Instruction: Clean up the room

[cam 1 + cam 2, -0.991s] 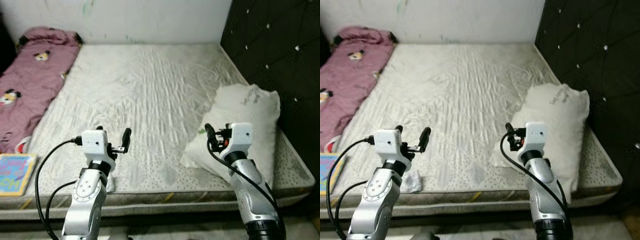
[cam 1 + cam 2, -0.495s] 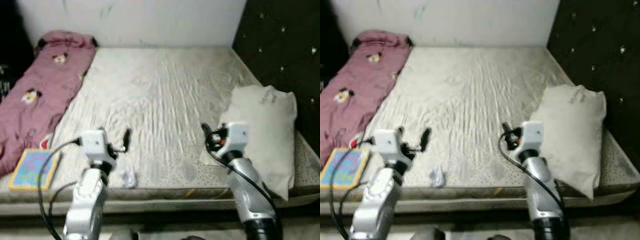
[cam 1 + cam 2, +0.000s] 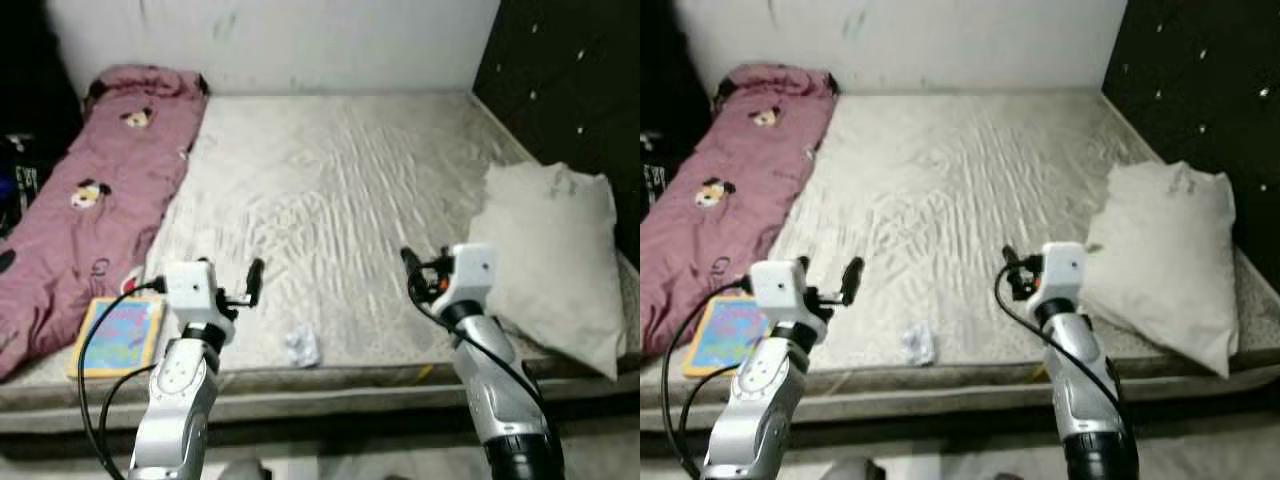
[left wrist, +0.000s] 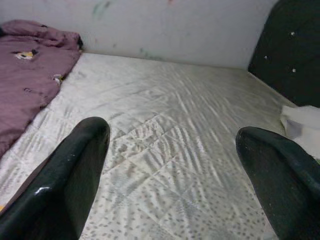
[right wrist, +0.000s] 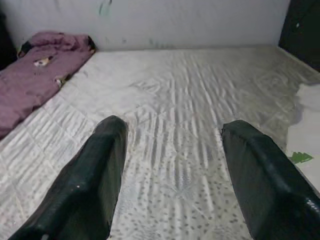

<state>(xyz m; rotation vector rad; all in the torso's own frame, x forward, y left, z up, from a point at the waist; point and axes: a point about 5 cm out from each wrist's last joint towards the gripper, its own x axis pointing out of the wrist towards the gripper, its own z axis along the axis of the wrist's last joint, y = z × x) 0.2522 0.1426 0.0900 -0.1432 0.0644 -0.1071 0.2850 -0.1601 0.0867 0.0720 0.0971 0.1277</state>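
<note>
Looking down at the bed [image 3: 330,170], we see a crumpled white scrap [image 3: 301,346] near the mattress's front edge, between our two raised hands and lower than both. Its long axis we cannot tell. The left hand [image 3: 240,290] and right hand [image 3: 420,275] hover with fingers spread apart, empty. A colourful book [image 3: 118,335] lies flat beside the pink blanket [image 3: 90,210]; a white pillow [image 3: 555,270] lies right.
</note>
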